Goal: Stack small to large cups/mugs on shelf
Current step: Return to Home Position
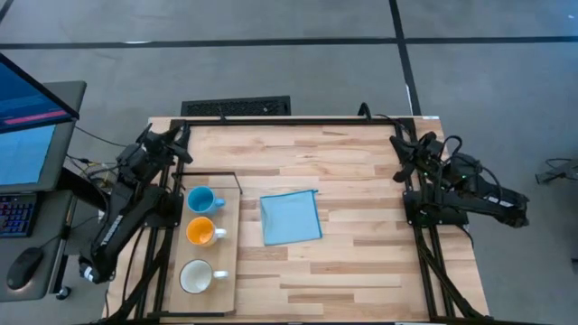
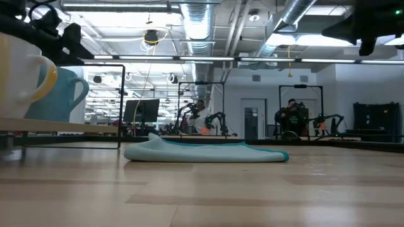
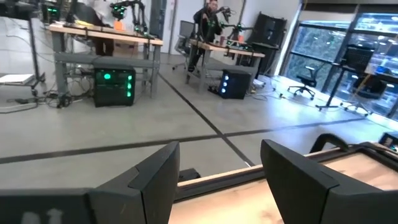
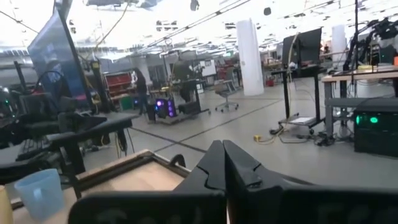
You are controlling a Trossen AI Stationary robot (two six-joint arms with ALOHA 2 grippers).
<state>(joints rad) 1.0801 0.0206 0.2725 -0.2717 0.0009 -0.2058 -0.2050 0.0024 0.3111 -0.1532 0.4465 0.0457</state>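
Three mugs stand upright in a row on the light-wood shelf (image 1: 226,271) at the table's left: a light blue mug (image 1: 200,199) farthest, an orange mug (image 1: 201,232) in the middle, a white mug (image 1: 196,276) nearest. The shelf's black wire frame (image 1: 212,173) stands at its far end. In the low view the white mug (image 2: 16,72) and blue mug (image 2: 60,94) show at the left. My left gripper (image 3: 217,186) is open and empty, raised near the table's far left corner (image 1: 172,140). My right gripper (image 4: 222,168) is shut and empty, raised near the far right edge (image 1: 402,149).
A light blue square cloth (image 1: 291,218) lies flat near the table's middle, right of the shelf; it also shows in the low view (image 2: 205,151). A monitor and keyboard (image 1: 27,135) stand beyond the table's left edge. People stand at benches in the room behind.
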